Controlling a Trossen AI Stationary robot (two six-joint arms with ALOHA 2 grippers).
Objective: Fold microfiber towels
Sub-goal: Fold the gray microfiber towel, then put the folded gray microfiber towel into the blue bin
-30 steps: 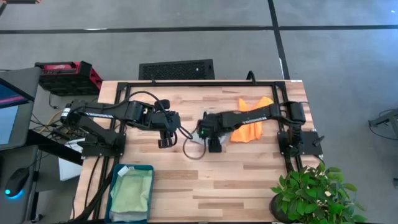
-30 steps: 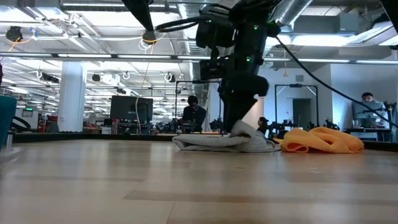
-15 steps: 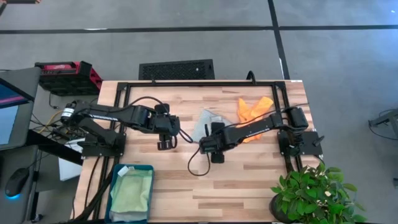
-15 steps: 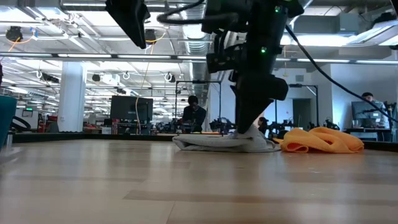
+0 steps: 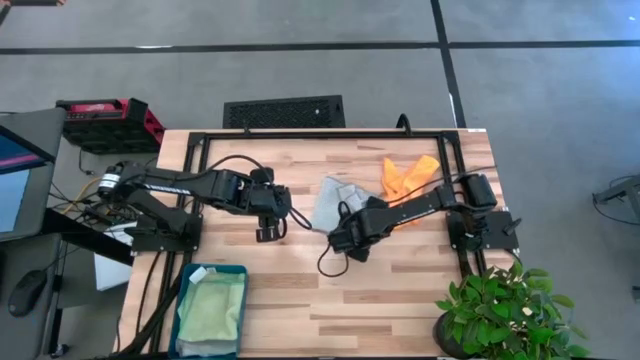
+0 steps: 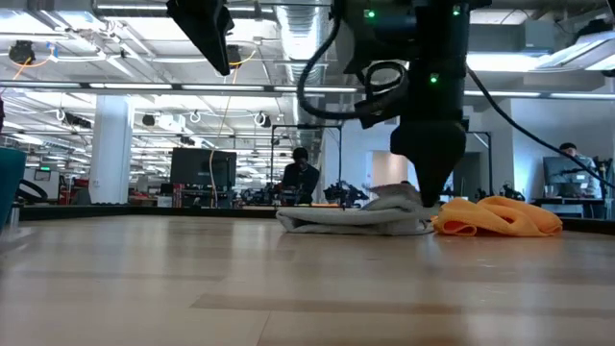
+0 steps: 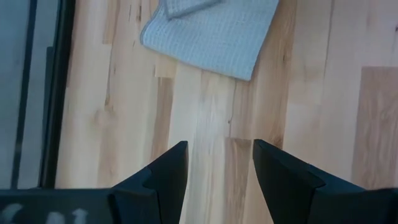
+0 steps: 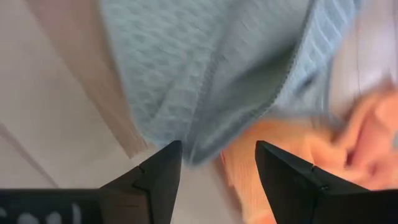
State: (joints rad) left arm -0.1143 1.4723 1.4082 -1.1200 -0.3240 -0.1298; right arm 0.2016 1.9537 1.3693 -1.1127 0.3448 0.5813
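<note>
- Overhead view of a pale wooden surface (image 5: 300,290) with two dark robot arms reaching toward its middle.
- A pale grey-blue microfiber towel (image 5: 332,200) lies near the centre, loosely bunched and partly doubled over, not a neat fold.
- A bright orange towel (image 5: 408,174) sits crumpled just beside it, toward the right arm's base; it looks untouched.
- The right hand (image 5: 350,243) is low, near the grey-blue towel's front edge, its fingers spread wide and holding nothing; its wrist view shows grey-blue and orange cloth beyond the fingers.
- The left hand (image 5: 266,232) hovers over bare wood to the left of the grey-blue towel, fingers wide apart and empty.
- A teal bin (image 5: 183,308) at the front left corner holds a light green towel (image 5: 213,310) lying flat, seemingly finished.
- Judged from this: one towel appears done and binned, the grey-blue one is mid-fold, and the orange one remains.
</note>
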